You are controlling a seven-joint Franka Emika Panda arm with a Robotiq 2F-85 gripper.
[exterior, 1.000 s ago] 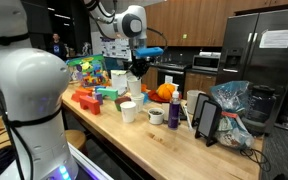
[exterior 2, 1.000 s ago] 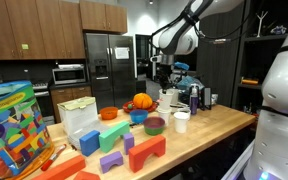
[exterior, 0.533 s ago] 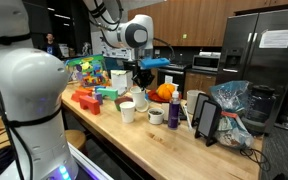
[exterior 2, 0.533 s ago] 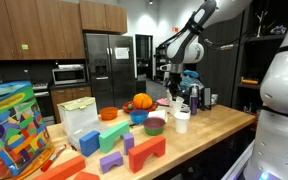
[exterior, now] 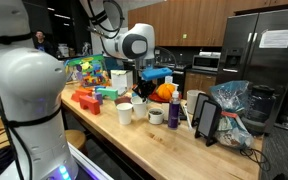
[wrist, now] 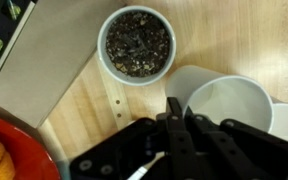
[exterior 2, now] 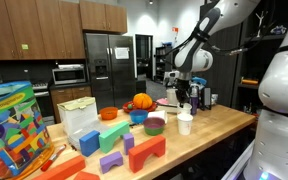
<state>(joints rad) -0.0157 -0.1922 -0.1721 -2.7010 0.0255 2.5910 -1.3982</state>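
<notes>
My gripper (wrist: 176, 122) points down over a wooden counter (wrist: 239, 40), with its fingers nearly closed. A thin white stick-like thing (wrist: 144, 170) shows at the base of the fingers; what it is cannot be made out. The fingertips hold an empty white cup (wrist: 229, 105) by its rim. A white cup full of dark grains (wrist: 137, 43) stands just beyond. In both exterior views the gripper (exterior: 142, 88) (exterior 2: 184, 103) hangs low over the white cups (exterior: 124, 112) (exterior 2: 184, 124).
An orange thing in a red bowl (exterior: 164, 92) (wrist: 4, 150), a purple bottle (exterior: 174, 112), a black tablet stand (exterior: 206, 120) and a plastic bag (exterior: 234, 105) stand nearby. Coloured blocks (exterior 2: 134, 150) and a toy box (exterior 2: 9, 125) fill the counter's other end.
The gripper has moved sideways along the counter and come down, from higher up to just over the white cups. Its fingers have stayed shut.
</notes>
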